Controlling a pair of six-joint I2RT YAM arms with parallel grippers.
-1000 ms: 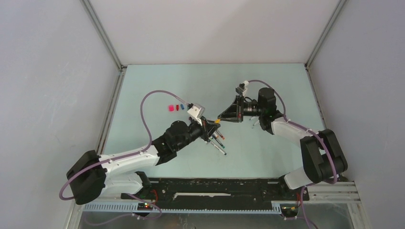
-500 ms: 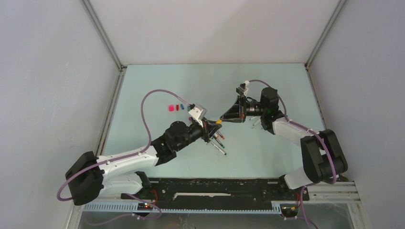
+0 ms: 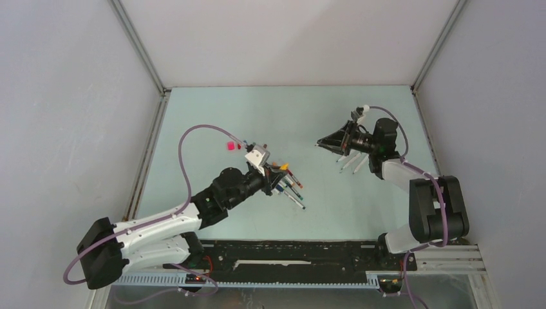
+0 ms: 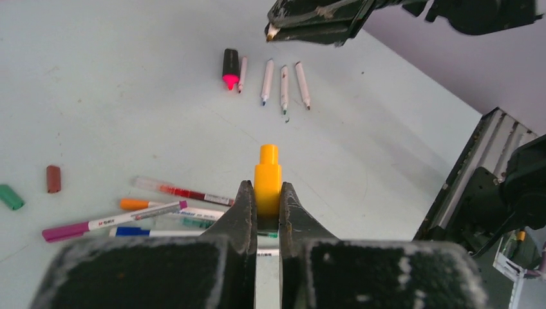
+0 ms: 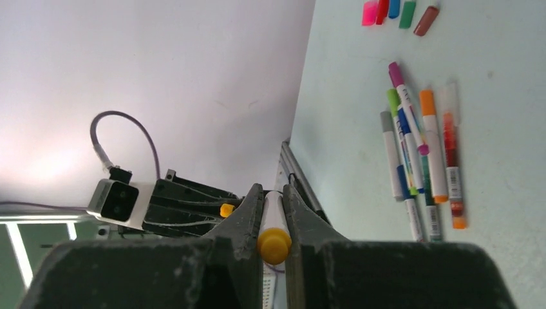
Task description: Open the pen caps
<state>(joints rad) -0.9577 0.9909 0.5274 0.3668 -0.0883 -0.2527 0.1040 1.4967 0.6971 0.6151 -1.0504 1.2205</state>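
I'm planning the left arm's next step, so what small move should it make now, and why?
Probably swing toward the loose caps and set the yellow cap down there. The left gripper is shut on that cap, which is already off the pen held in the right gripper.

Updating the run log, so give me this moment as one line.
left jaws: shut on yellow cap | right jaws: shut on white pen | cap and pen: apart | capped pens: several lie loose
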